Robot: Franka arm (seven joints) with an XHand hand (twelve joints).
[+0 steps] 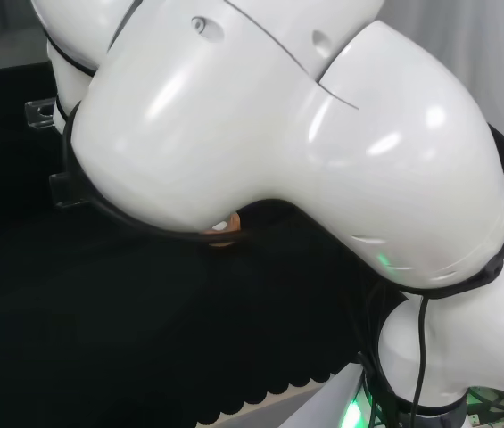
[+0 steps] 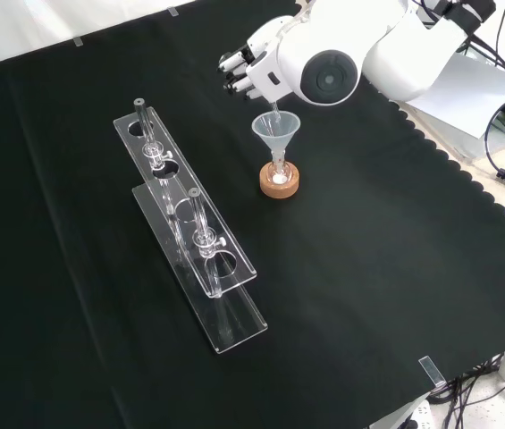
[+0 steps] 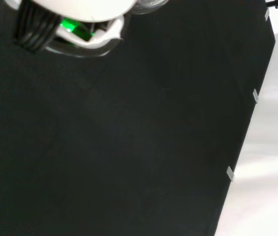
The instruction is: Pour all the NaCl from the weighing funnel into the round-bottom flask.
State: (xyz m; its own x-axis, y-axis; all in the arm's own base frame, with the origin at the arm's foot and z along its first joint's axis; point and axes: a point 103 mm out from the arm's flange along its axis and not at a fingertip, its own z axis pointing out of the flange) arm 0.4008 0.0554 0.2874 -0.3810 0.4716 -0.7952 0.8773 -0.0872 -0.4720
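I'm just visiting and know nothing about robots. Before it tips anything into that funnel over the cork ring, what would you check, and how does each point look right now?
1. Funnel sits upright over the cork ring: ok in the front view.
2. Flask under the funnel, seated on the ring: cannot tell; the glass is too clear to make out.
3. Hand is above and just behind the funnel in the front view: ok.
4. Hand holds the weighing funnel: cannot tell; the arm's white link covers most of it.
5. A thin clear stem reaches down into the funnel mouth: ok, though faint.
6. Clear racks stand apart from the ring, to the left in the front view: ok.
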